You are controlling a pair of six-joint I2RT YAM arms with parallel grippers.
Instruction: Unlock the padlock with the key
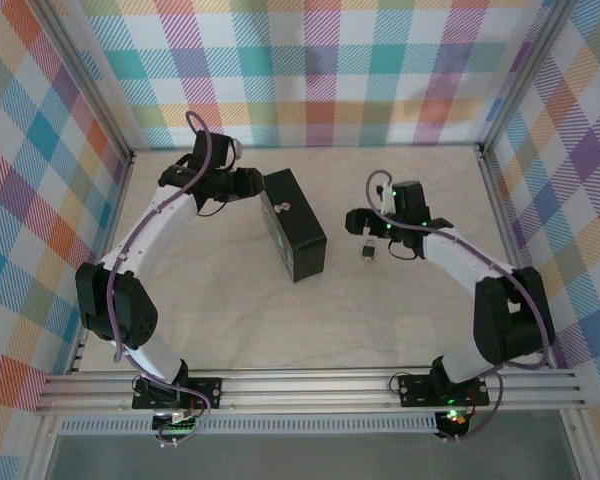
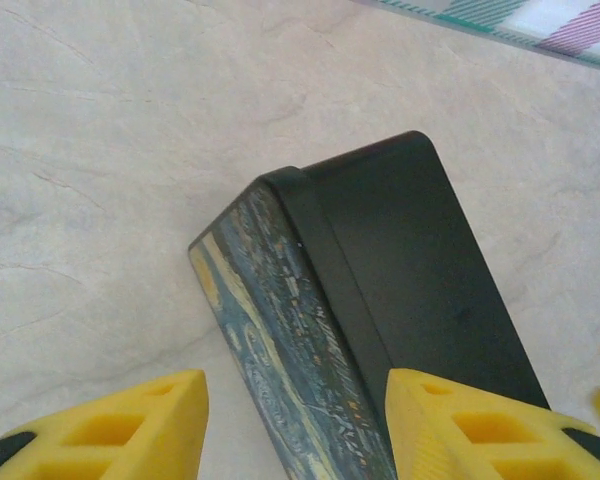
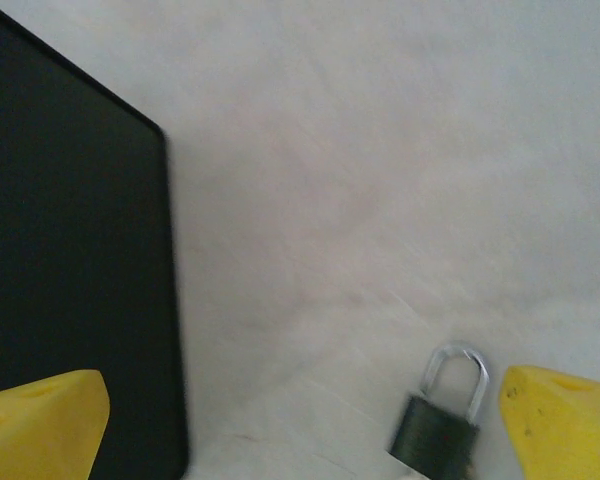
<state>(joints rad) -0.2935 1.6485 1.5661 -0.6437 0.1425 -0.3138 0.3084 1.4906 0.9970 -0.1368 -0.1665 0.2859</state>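
Padlock [image 3: 435, 432] lies flat on the table [image 3: 380, 150], well below the wide, empty right gripper [image 3: 305, 395]. Closing now wouldn't touch it. Farther back, the left gripper [image 2: 295, 390] is above the box's back-left end, half open. Can't spot the key.

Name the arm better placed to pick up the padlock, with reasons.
Right. The right claw is open over the padlock, which lies on the table well below the fingertips. The left claw is above the back-left end of the black box, farther off.
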